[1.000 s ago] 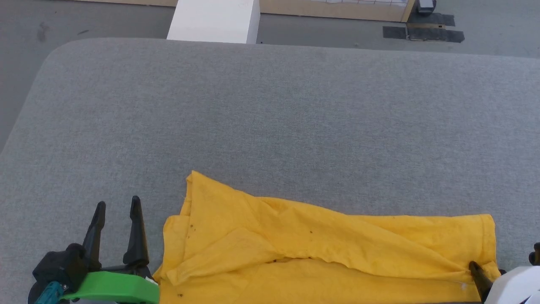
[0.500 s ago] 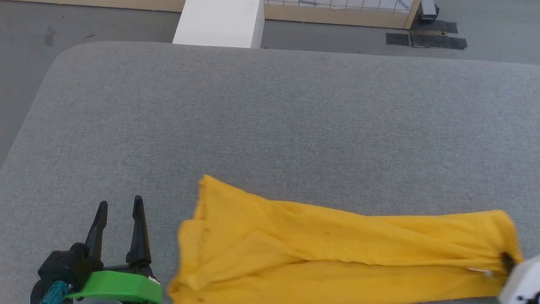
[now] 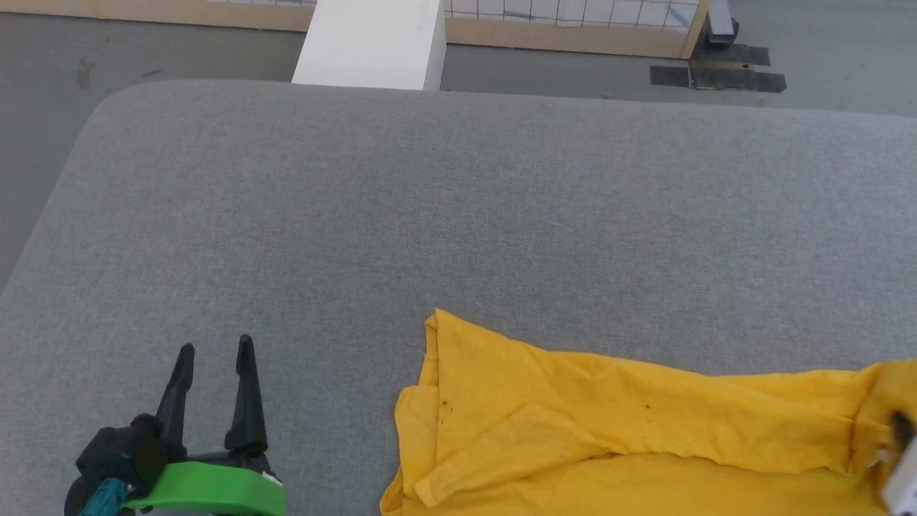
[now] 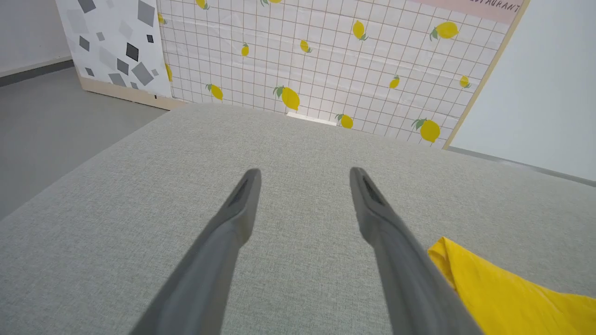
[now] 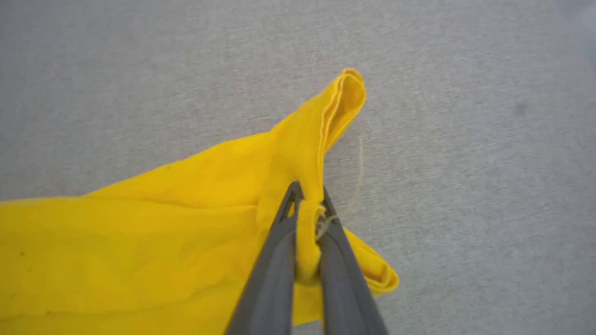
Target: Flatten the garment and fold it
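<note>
Right hand (image 5: 307, 193): we have both dark fingers pressed together on a bunched fold of the garment (image 5: 163, 232); yellow cloth is squeezed up between them, and a loose thread trails beside the tips.
Left hand (image 3: 215, 351): our fingers stand wide apart and hold nothing. They point away from us over bare table at the lower left of the head view, well apart from the cloth.
Garment: bright yellow and rumpled, it lies on the near right part of the table (image 3: 458, 215), plain side up with a few small dark specks. It runs from a doubled-over left edge to the pinched end at the right, and its near edge runs out of the head view.
Pinched end: past our right fingertips a corner of hem rises as a small open loop, and another fold droops to the right of the fingers.
Table: grey cloth-covered top with a rounded far-left corner.
Beyond the table: a white block (image 3: 369, 43) stands just behind the far edge on the grey floor (image 3: 143, 50), with black tape patches (image 3: 716, 75) off to the right and a grid-patterned wall panel with lemons (image 4: 326, 60) behind.
</note>
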